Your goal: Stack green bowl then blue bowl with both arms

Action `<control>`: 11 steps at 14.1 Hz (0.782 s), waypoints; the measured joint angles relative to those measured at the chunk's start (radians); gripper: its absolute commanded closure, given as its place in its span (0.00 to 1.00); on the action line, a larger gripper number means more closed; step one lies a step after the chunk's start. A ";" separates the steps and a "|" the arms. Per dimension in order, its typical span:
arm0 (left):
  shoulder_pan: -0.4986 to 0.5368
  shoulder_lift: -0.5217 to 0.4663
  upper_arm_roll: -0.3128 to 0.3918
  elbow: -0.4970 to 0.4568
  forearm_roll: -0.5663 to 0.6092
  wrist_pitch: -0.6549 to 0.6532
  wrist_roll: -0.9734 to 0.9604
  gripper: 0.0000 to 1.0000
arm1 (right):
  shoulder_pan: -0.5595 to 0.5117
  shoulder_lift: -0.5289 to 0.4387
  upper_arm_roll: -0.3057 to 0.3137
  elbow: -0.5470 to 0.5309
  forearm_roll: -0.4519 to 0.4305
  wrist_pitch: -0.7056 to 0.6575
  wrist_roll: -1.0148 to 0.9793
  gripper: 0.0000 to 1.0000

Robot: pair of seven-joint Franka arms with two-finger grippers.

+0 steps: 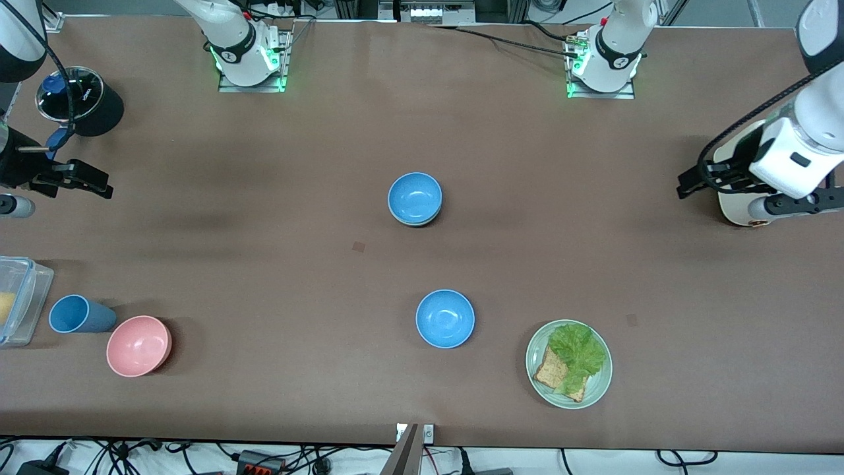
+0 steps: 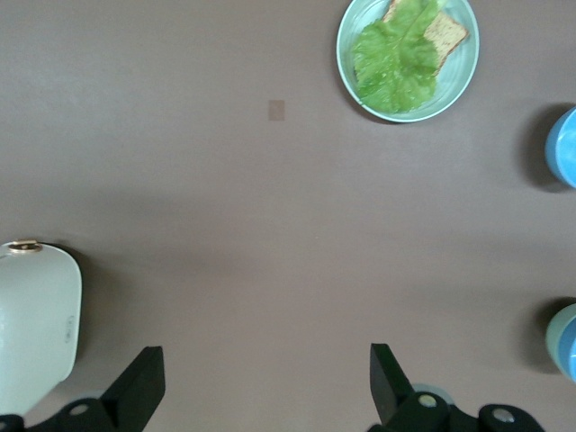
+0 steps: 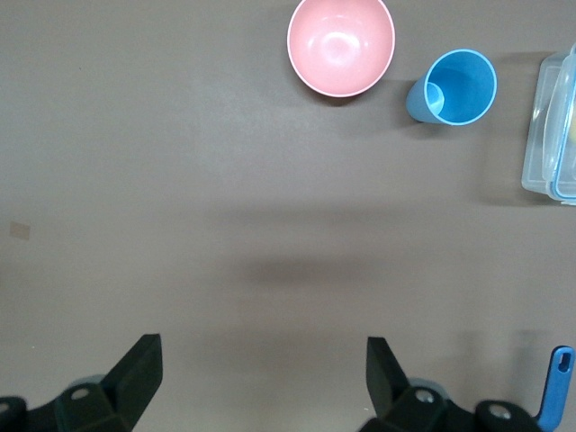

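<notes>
A blue bowl (image 1: 415, 196) sits nested in the pale green bowl (image 1: 417, 224) at the table's middle; only the green rim (image 2: 551, 335) shows round it. A second blue bowl (image 1: 445, 318) stands alone nearer the front camera, also seen as the blue bowl (image 2: 566, 147) at the edge of the left wrist view. My left gripper (image 1: 688, 185) (image 2: 265, 360) hangs open and empty over the left arm's end of the table. My right gripper (image 1: 99, 183) (image 3: 261, 353) hangs open and empty over the right arm's end. Both are well apart from the bowls.
A green plate (image 1: 597, 389) with lettuce and toast lies beside the lone blue bowl. A white toaster (image 1: 742, 198) stands under the left arm. At the right arm's end are a pink bowl (image 1: 138, 345), blue cup (image 1: 79, 314), clear box (image 1: 20, 300) and black pot (image 1: 82, 99).
</notes>
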 measured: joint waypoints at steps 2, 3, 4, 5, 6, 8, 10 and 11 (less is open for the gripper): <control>-0.006 -0.002 0.013 -0.023 0.000 0.022 0.014 0.00 | 0.000 0.000 0.000 0.000 0.000 0.000 0.000 0.00; -0.010 -0.004 0.014 -0.034 0.000 0.034 0.014 0.00 | -0.001 0.000 0.000 0.001 0.000 0.000 0.000 0.00; -0.014 -0.007 0.014 -0.048 0.000 0.045 0.014 0.00 | -0.003 0.000 0.000 0.001 0.000 0.000 0.000 0.00; -0.018 -0.010 0.015 -0.055 0.000 0.056 0.014 0.00 | -0.005 0.000 0.000 0.001 0.000 0.000 0.000 0.00; -0.024 -0.013 0.019 -0.061 0.000 0.057 0.012 0.00 | -0.006 -0.001 0.000 0.001 0.000 0.000 0.000 0.00; -0.043 -0.027 0.033 -0.071 0.000 0.056 0.010 0.00 | -0.006 -0.001 0.005 0.001 0.000 0.000 0.000 0.00; -0.060 -0.036 0.050 -0.072 0.000 0.056 0.009 0.00 | -0.006 -0.001 0.013 0.001 0.000 -0.002 0.000 0.00; -0.064 -0.037 0.054 -0.072 0.000 0.055 0.009 0.00 | -0.006 -0.002 0.015 0.001 0.000 -0.002 0.000 0.00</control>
